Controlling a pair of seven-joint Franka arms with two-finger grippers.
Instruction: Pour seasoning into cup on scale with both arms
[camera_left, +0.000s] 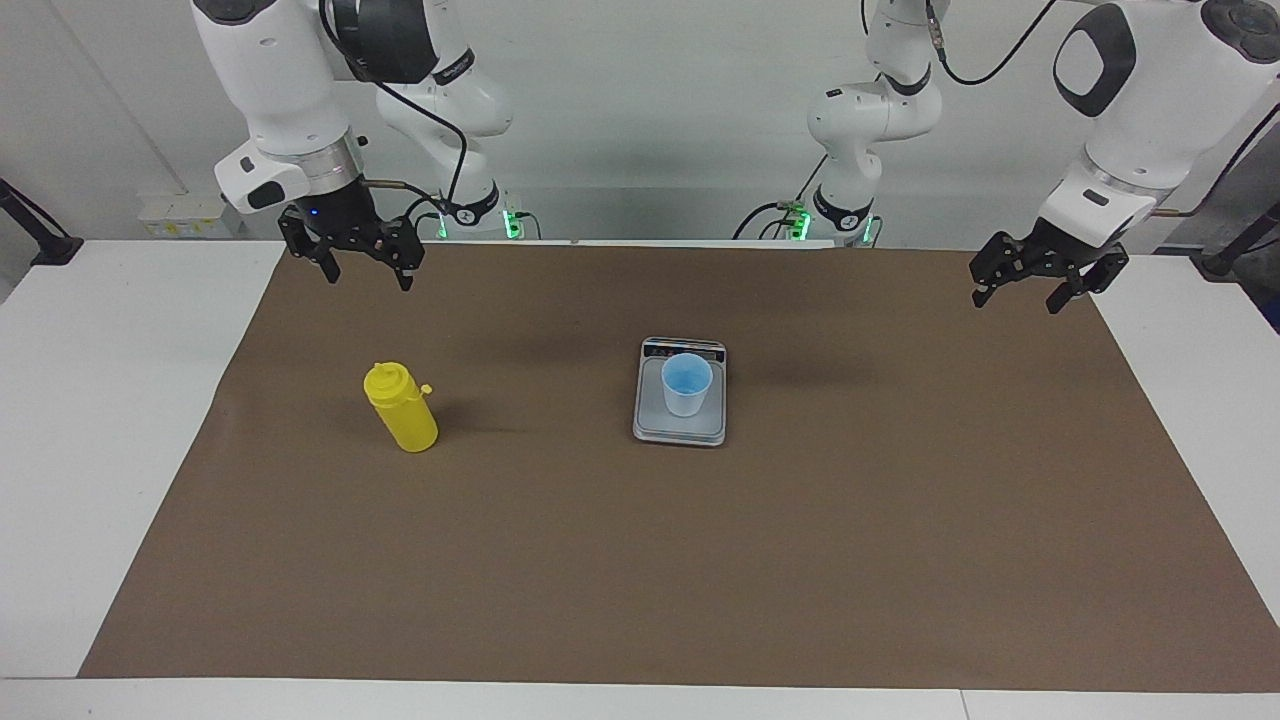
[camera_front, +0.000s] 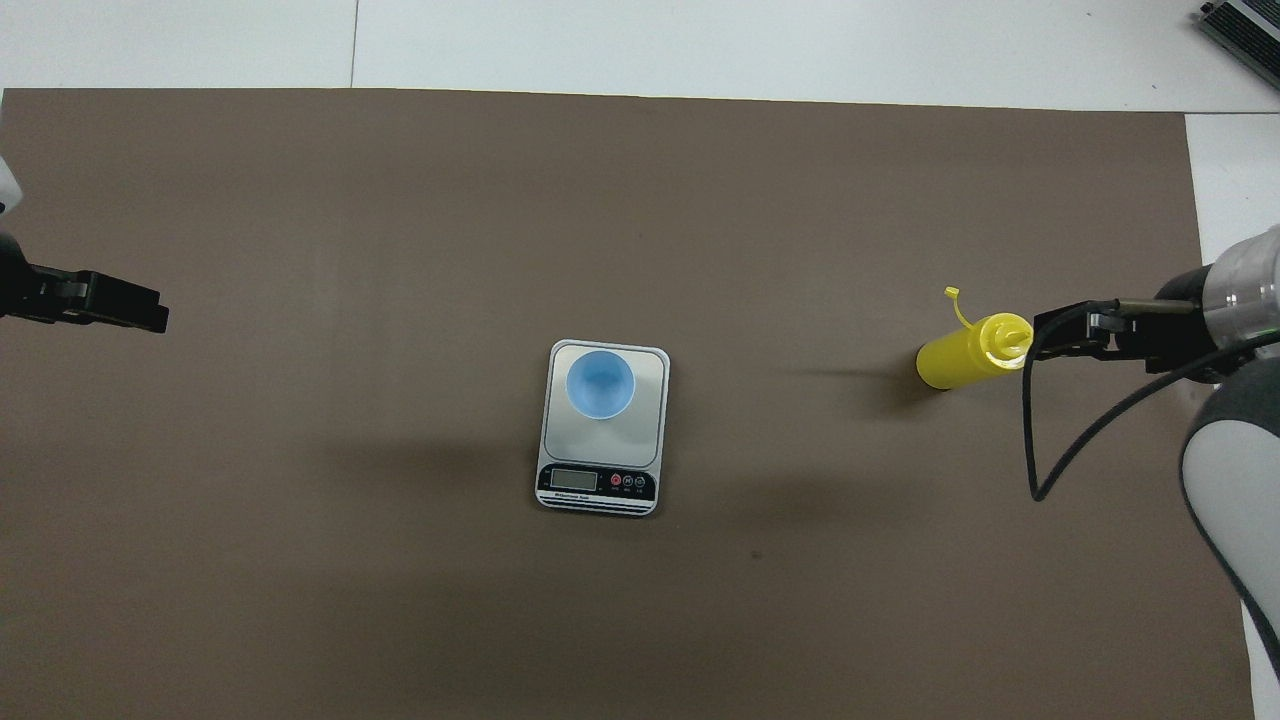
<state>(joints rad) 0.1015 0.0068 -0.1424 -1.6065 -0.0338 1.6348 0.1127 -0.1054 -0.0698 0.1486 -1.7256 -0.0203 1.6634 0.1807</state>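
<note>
The yellow seasoning bottle (camera_left: 402, 410) (camera_front: 960, 355) stands upright on the brown mat toward the right arm's end, with its tip cover hanging off on its tether. The pale blue cup (camera_left: 686, 385) (camera_front: 599, 384) stands on the silver-grey scale (camera_left: 655, 422) (camera_front: 648, 440) at mid-table. My right gripper (camera_left: 367, 277) (camera_front: 1072, 335) hangs open high over the mat, apart from the bottle and holding nothing. My left gripper (camera_left: 1016, 301) (camera_front: 150, 318) hangs open and empty over the mat's edge at the left arm's end.
The brown mat (camera_left: 640, 580) covers most of the white table (camera_left: 110, 420). A black cable (camera_front: 1040, 470) loops down from the right arm's wrist. A grey device corner (camera_front: 1240, 30) shows at the table's farthest corner on the right arm's side.
</note>
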